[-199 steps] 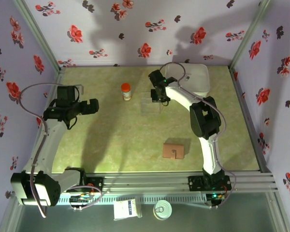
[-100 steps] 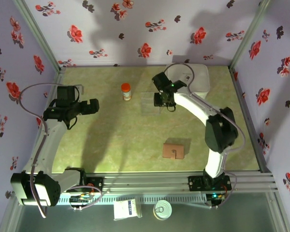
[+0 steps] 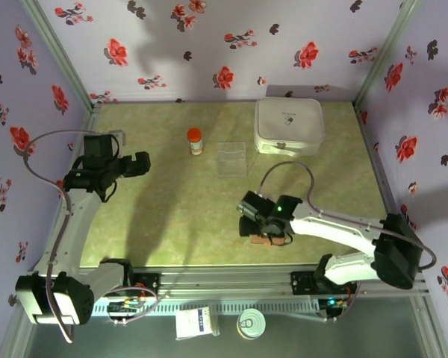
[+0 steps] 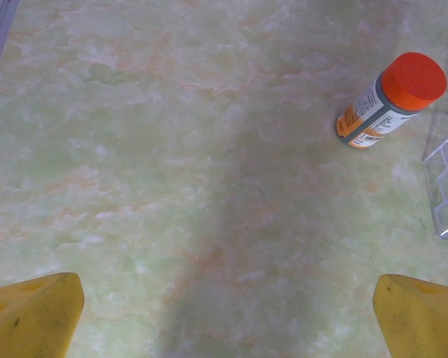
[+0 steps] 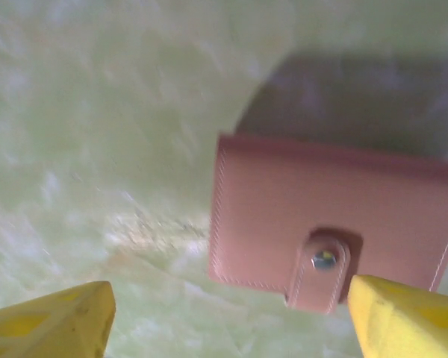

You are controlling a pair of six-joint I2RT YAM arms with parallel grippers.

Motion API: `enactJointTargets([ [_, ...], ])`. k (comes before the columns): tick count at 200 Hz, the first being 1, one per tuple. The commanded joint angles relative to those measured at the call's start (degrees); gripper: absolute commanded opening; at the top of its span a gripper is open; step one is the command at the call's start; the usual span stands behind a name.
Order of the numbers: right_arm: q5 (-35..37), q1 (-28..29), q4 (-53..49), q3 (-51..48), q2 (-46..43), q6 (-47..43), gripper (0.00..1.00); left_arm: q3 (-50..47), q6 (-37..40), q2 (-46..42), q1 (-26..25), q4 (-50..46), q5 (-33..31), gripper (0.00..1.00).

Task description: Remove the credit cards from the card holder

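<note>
Right jaws hang open over the closed wallet (image 5: 336, 216) (tab snapped) on the bench (image 5: 97, 112), presumably to grip it; left jaws open, well apart.

walls (image 3: 209, 45): pale lilac, red and dark flower print, left/far/right | tabletop (image 3: 172, 209): glossy green marble pattern, soft dark shadows | corner posts (image 3: 57, 52): grey metal | near edge: aluminium rail (image 3: 231, 282)

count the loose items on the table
4: white case far right, clear stand left of it, orange-capped bottle further left, brown card holder near edge under the right hand.
</note>
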Motion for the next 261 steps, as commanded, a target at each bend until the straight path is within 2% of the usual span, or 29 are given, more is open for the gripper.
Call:
enactJointTargets([
  [1, -0.96, 3.57, 4.13, -4.99, -2.58, 12.07, 0.85, -0.64, -0.44, -0.16, 0.82, 1.21, -0.97, 1.0],
  [23, -1.84, 6.17, 6.26, -8.6, -3.65, 15.69, 0.89, -0.67, -0.39, 0.01, 0.93, 1.11, -0.95, 1.0],
  [52, -2.25, 6.09, 10.16, -11.4, -3.8, 16.38, 0.97, -0.64, -0.41, 0.01, 1.04, 1.15, -1.03, 1.0],
  [120, -3.22, -3.8, 13.89, -12.2, -4.1, 12.18, 0.99, -0.6, -0.35, 0.14, 1.28, 1.19, -0.94, 1.0],
  [186, -6.04, -15.19, 14.81, -6.31, 2.31, 2.98, 0.99, -0.74, -0.37, -0.8, 1.64, 1.09, -0.89, 1.0],
  [219, -7.11, -16.91, 15.03, -0.69, 8.89, -2.25, 0.99, -0.82, -0.52, -0.69, 1.69, 1.14, -0.73, 1.0],
  [261, -2.5, -16.31, 5.75, 3.02, 10.14, -3.29, 0.99, -0.91, -0.65, -0.7, 1.63, 1.28, -0.13, 1.0],
])
